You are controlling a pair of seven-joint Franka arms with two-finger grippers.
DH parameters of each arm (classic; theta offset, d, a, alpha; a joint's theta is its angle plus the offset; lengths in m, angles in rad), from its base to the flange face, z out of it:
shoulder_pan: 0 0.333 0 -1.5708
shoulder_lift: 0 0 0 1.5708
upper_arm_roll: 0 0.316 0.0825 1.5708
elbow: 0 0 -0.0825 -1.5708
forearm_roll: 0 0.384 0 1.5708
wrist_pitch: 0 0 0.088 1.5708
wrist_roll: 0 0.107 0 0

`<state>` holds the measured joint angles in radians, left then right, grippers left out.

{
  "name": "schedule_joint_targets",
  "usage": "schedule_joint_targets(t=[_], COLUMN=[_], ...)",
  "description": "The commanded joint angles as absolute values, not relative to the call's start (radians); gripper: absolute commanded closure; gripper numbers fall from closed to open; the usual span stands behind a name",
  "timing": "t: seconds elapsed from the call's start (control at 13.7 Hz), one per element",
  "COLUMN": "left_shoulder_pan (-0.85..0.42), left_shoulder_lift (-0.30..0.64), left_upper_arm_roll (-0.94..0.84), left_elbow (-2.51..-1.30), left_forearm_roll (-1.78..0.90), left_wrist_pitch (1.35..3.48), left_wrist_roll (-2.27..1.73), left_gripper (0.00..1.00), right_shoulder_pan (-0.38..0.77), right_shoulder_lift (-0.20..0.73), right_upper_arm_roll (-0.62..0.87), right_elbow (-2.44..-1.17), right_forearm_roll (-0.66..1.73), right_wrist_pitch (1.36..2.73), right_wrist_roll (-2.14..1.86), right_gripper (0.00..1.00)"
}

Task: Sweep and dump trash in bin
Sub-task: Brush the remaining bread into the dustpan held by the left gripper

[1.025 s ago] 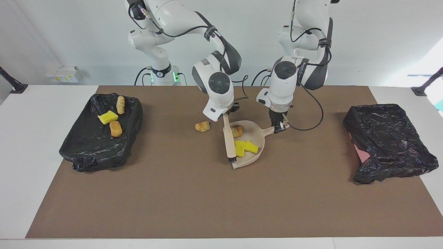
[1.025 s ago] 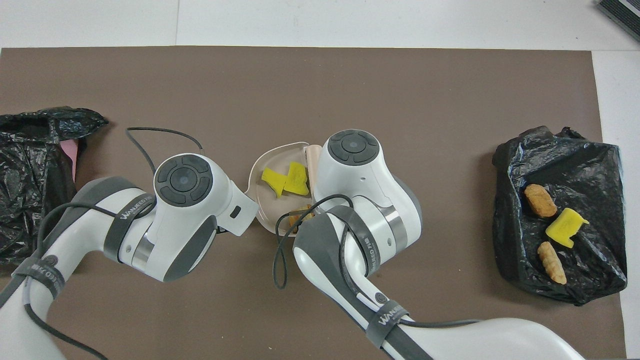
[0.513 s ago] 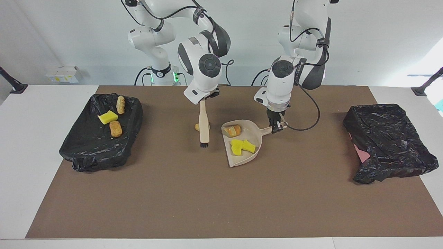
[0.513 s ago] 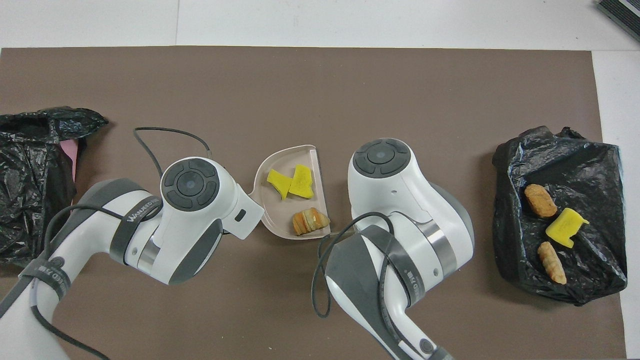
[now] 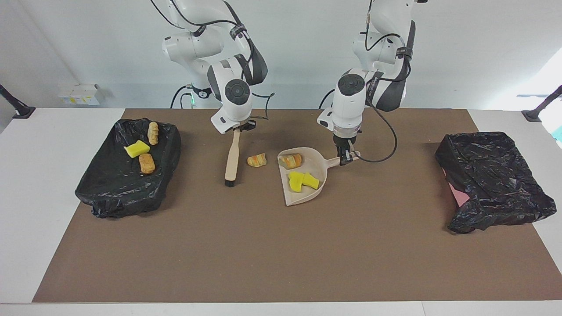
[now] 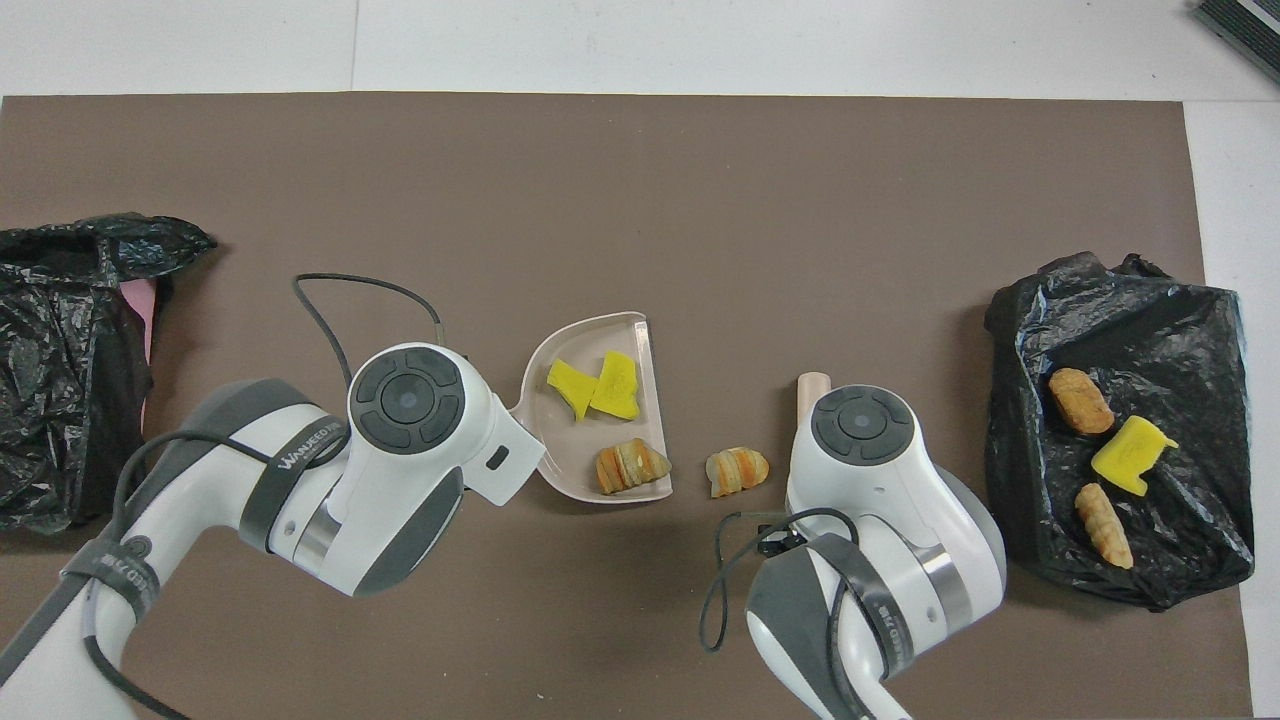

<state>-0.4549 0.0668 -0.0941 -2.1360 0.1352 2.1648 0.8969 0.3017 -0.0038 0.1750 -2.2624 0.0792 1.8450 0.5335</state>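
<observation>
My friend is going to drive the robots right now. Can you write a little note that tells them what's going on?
Left gripper: shut on the dustpan handle.
Right gripper: shut on the brush, bristles down by the mat.
In the dustpan: two sponge bits and a pastry.
In the bin at the right arm's end: three pieces.
Left: one pastry on the mat, between brush and dustpan. Sweep it in, then dump the pan.

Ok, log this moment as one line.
right gripper: holds brush | left gripper: holds dustpan | loose pastry: between them
</observation>
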Motion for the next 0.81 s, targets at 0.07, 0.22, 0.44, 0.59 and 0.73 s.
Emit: schedule_joint_targets(t=[0.07,0.22,0.44,0.59,0.73], left_shoulder_pan=[-0.532,-0.541,-0.541,-0.535,-0.506], left_shoulder_lift=[-0.023,-0.035,-0.054,-0.013,0.003], left_upper_arm_roll=[-0.080,-0.080,-0.080,-0.081,-0.080], left_elbow=[-2.247,-2.264,-2.304,-2.307,-2.298], left_forearm_roll=[0.147,0.149,0.147,0.147,0.144], left_wrist_pitch=[2.181,2.180,2.218,2.285,2.316], left_wrist_roll=[0.832,0.801,0.788,0.779,0.779], left_gripper=[1.00,1.00,1.00,1.00,1.00], right_shoulder_pan=[0.371,0.402,0.433,0.434,0.445], right_shoulder_lift=[0.058,0.089,0.127,0.161,0.186], right_upper_arm_roll=[0.186,0.186,0.187,0.187,0.187], right_elbow=[-2.267,-2.203,-2.126,-2.059,-2.001], right_forearm_roll=[0.222,0.303,0.313,0.313,0.328], right_wrist_pitch=[2.006,2.028,2.028,2.014,2.013], right_wrist_roll=[0.515,0.514,0.514,0.520,0.532], right_gripper=[1.00,1.00,1.00,1.00,1.00])
